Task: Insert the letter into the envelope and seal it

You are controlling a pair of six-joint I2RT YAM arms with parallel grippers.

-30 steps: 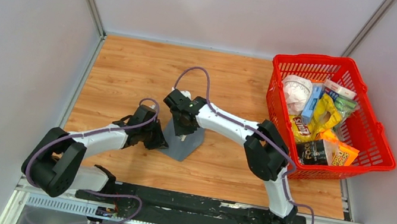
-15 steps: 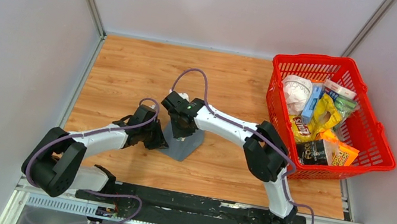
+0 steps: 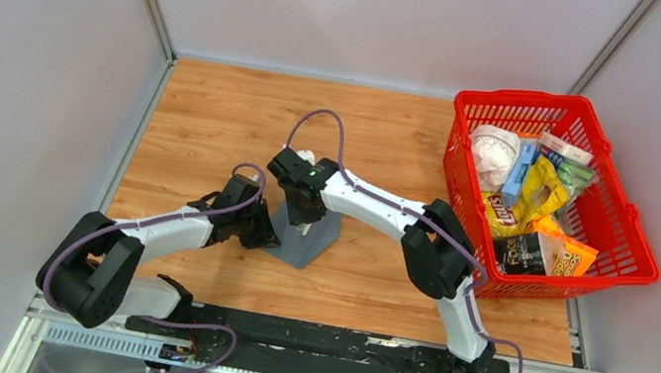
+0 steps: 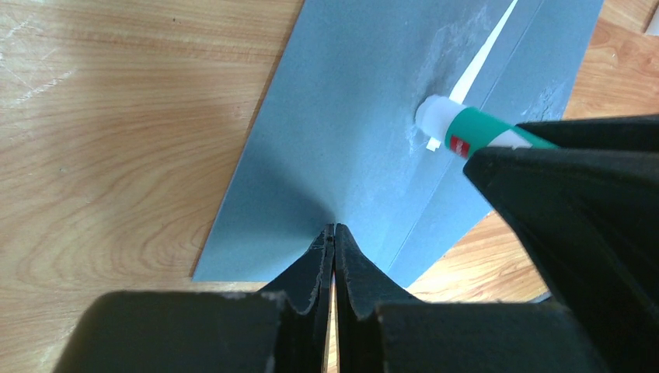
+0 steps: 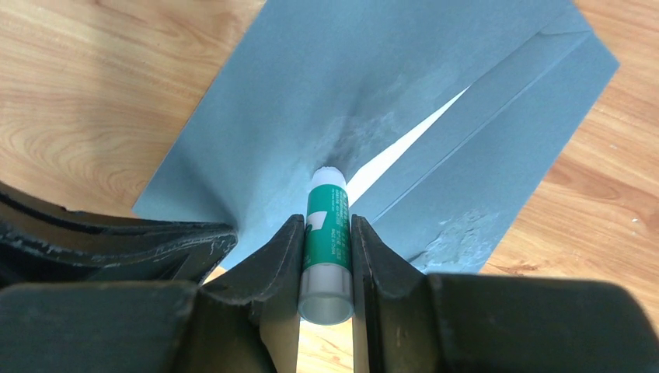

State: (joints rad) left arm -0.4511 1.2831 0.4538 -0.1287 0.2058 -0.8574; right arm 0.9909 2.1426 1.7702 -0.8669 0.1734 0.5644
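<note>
The envelope [image 3: 310, 241] lies on the wooden table [image 3: 219, 109], red basket [image 3: 521, 98] at its 2 o'clock. Left gripper [image 4: 332, 233], jaws narrow, pinches its 6 o'clock edge in the left wrist view. Right gripper [image 5: 326, 224] clamps a green glue stick [image 5: 326, 252], tip touching the envelope's body

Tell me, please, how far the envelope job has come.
Looks done: the letter shows only as a pale strip inside the opening of the envelope. In hand: the left gripper pinches its edge; the right gripper presses a glue stick on it. Left: pressing the flap shut.
</note>
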